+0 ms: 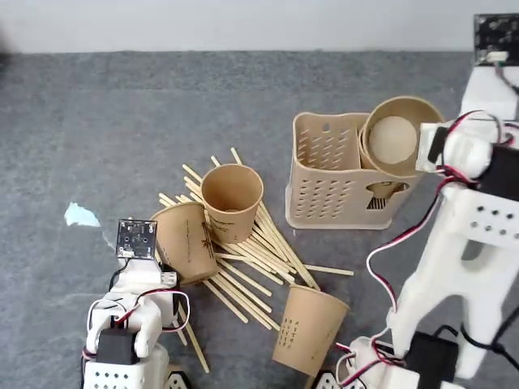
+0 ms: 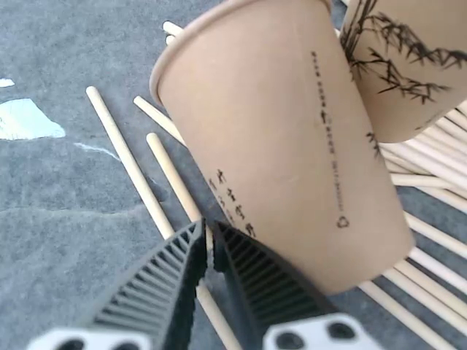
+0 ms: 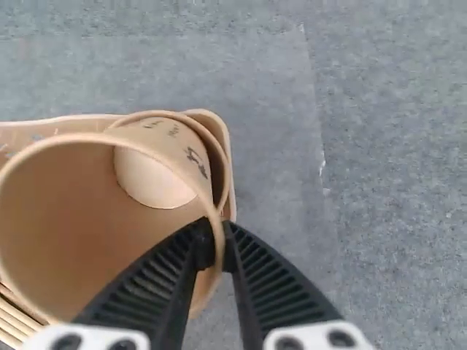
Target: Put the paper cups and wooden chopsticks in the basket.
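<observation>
Paper cup (image 3: 87, 248) at basket's (image 1: 324, 174) end compartment, on side away from chopsticks (image 1: 243, 267). Mouth up, bit tilted, looks partly in. Right end effector (image 3: 213, 244) clamped on its rim, arm bent over basket from above. Guessing next is just letting go. Chopsticks lie past basket's other end, closer to left end effector (image 2: 208, 240), which is closed up, apparently holding nothing, tips right beside fallen cup (image 2: 292, 160).
</observation>
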`<state>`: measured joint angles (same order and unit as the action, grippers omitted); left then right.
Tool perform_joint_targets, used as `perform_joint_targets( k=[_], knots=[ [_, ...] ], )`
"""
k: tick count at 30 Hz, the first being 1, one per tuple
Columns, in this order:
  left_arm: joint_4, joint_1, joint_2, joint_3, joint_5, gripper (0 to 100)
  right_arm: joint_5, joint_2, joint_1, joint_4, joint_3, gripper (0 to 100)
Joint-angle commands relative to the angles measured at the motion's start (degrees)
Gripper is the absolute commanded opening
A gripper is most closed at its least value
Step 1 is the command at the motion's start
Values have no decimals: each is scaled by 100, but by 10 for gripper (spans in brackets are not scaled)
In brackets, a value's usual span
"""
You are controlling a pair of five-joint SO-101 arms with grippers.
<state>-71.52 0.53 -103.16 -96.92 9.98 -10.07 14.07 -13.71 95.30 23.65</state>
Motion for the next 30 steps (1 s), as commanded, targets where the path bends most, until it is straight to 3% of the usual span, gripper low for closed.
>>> perform_joint_targets(
  k=[1,3,14,30],
  knots=[
    [-35,0,-62,40,18,13,79,-13,119,13,211,128],
    [-35,0,-62,40,18,13,264,31,251,-57,308,165],
    [-35,0,-62,40,18,13,352,242,1068,-127,1222,165],
    [-35,0,-62,40,18,13,352,-1191,391,-866,1213,165]
  ],
)
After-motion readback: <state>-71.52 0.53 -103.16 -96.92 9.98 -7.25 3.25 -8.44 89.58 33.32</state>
